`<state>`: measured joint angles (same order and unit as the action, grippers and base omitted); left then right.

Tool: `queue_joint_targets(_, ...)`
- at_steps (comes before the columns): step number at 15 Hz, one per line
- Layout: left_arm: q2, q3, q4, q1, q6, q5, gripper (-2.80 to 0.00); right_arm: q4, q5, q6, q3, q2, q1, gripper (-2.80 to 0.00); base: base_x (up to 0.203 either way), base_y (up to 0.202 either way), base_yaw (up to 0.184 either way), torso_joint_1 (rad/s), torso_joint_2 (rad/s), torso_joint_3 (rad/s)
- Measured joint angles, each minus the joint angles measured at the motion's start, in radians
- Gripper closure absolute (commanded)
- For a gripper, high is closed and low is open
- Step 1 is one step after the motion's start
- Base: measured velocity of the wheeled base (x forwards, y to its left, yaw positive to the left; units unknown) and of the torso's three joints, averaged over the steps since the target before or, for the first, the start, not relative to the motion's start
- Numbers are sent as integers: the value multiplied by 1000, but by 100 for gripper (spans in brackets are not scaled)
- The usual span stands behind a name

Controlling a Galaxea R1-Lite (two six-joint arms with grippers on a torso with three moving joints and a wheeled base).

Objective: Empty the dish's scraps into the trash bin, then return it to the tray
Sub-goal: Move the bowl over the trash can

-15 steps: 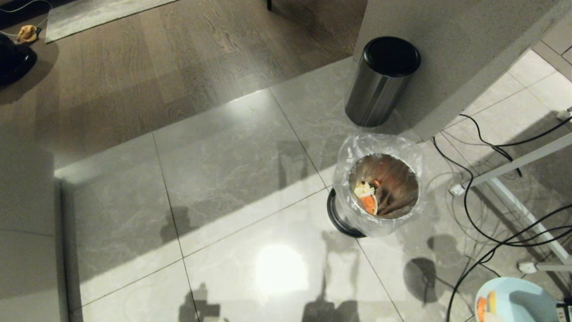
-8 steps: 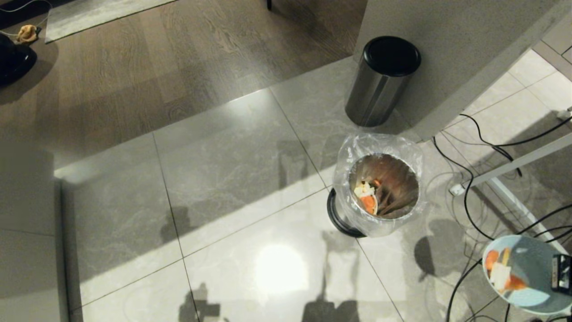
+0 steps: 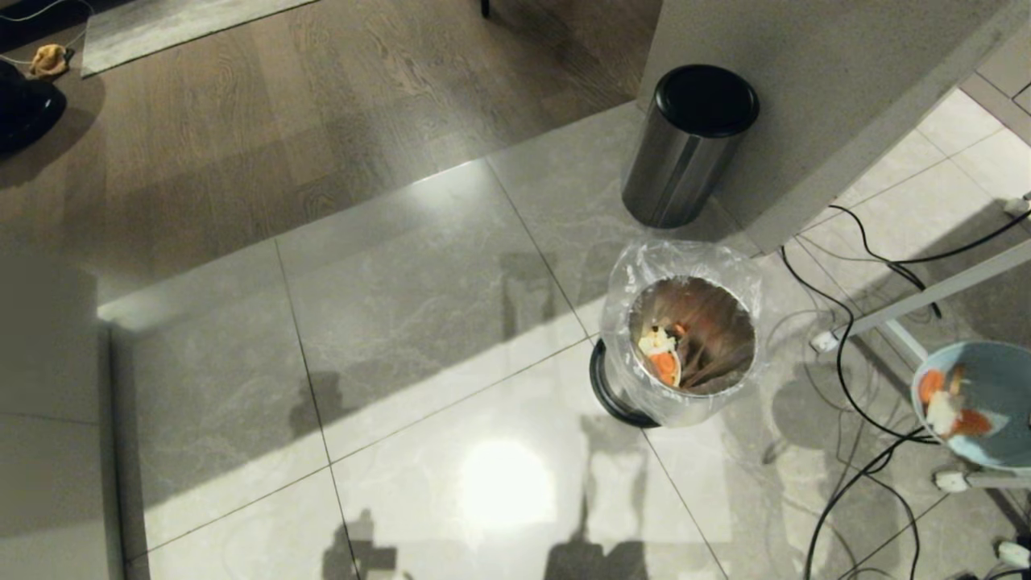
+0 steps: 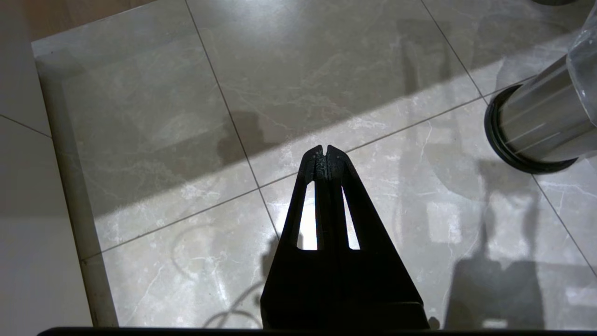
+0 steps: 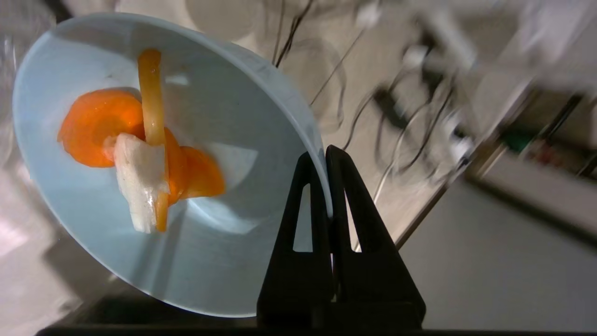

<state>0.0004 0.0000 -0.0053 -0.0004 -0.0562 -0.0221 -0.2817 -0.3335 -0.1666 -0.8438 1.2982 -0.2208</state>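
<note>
The dish, a light-blue bowl, hangs in the air at the right edge of the head view, to the right of the trash bin and apart from it. The scraps, orange carrot slices and a whitish bit, lie in it. In the right wrist view my right gripper is shut on the rim of the tilted dish, with the scraps clinging to its inner wall. The bag-lined bin holds some carrot and pale bits. My left gripper is shut and empty over the floor tiles, the bin's base to its side. The tray is out of view.
A steel cylinder with a black lid stands behind the bin against a grey wall corner. Black cables and a white frame bar cover the floor under and around the dish.
The dish has moved up the right edge of the head view, from the bottom corner to level with the trash bin. The bin and the left arm have not moved.
</note>
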Motion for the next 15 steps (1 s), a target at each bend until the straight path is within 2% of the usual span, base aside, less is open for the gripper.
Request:
queue_joint_targets(2,0,0,0,0,0,0,0,28,0,51,-41,18,-21,0,0,0,0,0,0,0)
queue_joint_targets(6,0,0,0,0,0,0,0,32,1,82,-146,94,-22,0,0,0,0,0,0,0)
queue_joint_targets(9,0,0,0,0,0,0,0,23,5,113,-272,190,-8,0,0,0,0,0,0,0)
queue_joint_targets(11,0,0,0,0,0,0,0,19,5,120,-373,268,27,0,0,0,0,0,0,0)
queue_joint_targets(15,0,0,0,0,-1,0,0,29,0,156,-548,402,150,0,0,0,0,0,0,0)
